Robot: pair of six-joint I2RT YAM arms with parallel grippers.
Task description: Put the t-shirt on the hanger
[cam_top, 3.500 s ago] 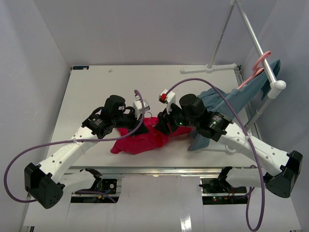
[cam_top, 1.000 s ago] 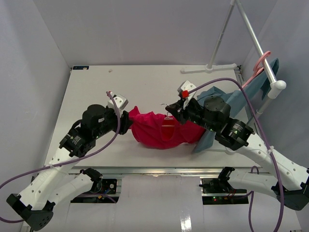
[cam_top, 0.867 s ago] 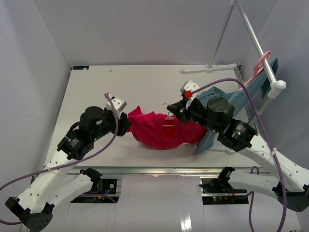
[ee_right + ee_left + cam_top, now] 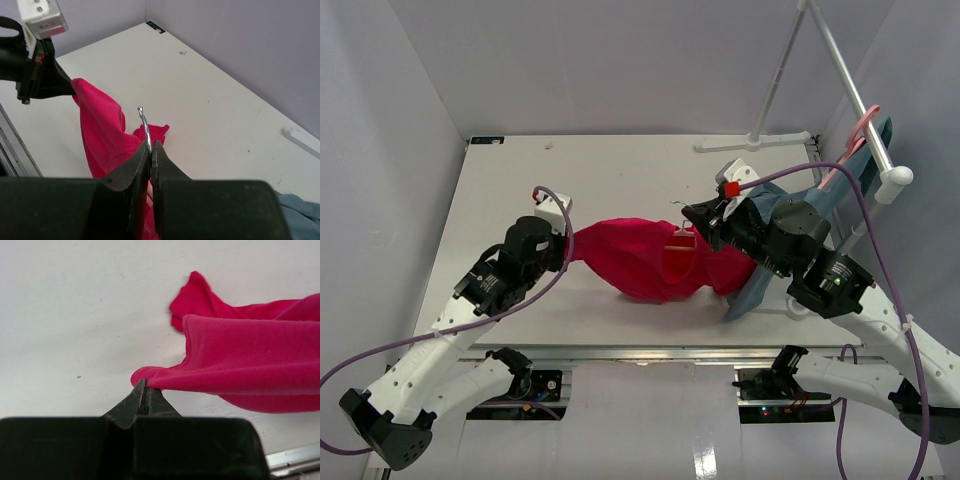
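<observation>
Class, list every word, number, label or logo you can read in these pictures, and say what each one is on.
No text can be read in any view.
Dark sticker at the far left corner of the table: too small to read.
White box in the right wrist view: faint marks, blurred.
T-shirt: no print or label shows.

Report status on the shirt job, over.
Left gripper shut on t-shirt edge. Right gripper shut on hanger hook, fabric stretched between. Blue-grey garment close beside.
</observation>
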